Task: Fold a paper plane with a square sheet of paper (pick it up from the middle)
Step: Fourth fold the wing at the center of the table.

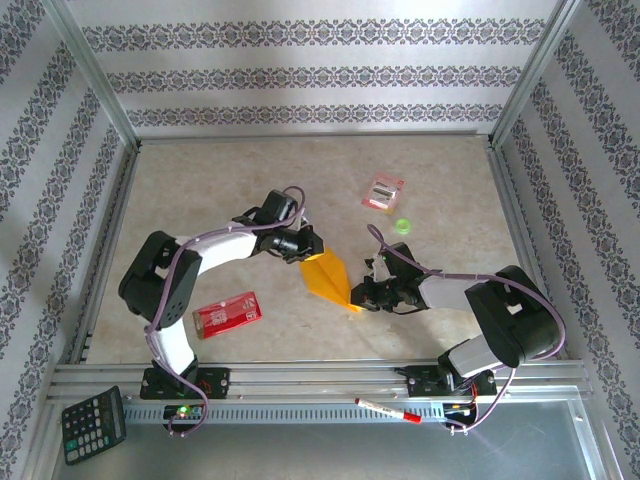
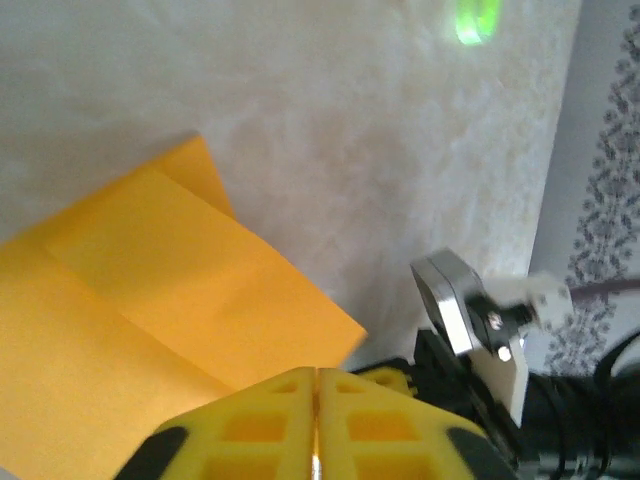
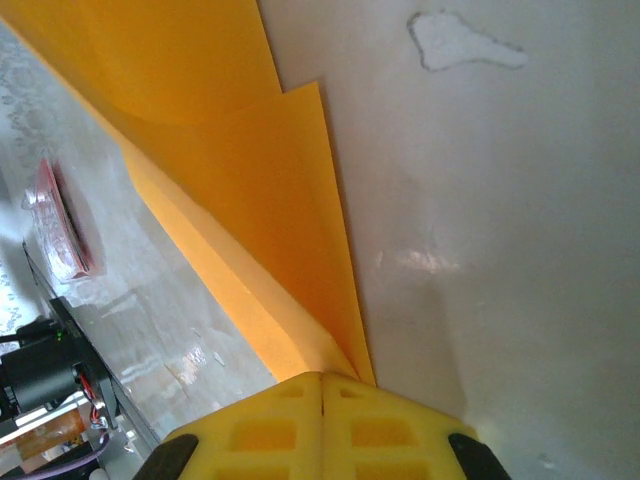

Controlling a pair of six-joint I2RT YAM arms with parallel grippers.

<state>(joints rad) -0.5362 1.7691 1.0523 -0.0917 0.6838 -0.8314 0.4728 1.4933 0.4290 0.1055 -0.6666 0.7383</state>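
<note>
Paper plane (image 1: 328, 276) — in right jaws

Beige marbled table (image 1: 200, 190) bears a red packet (image 1: 227, 313), pink-and-white packet (image 1: 382, 191), small green object (image 1: 403, 226)

On beige tabletop (image 1: 200, 190), centre: folded orange-yellow paper sheet (image 1: 327, 277), between left gripper (image 1: 311, 252) at far end and right gripper (image 1: 358, 298) at near tip. Red rectangular packet (image 1: 227, 312) left of sheet. Small pink-and-white packet (image 1: 382, 191) behind sheet, to right. Black calculator (image 1: 93, 425) near-left, off tabletop.

Matt orange paper plane (image 1: 328, 275), glossy marbled table (image 1: 200, 190)
</note>
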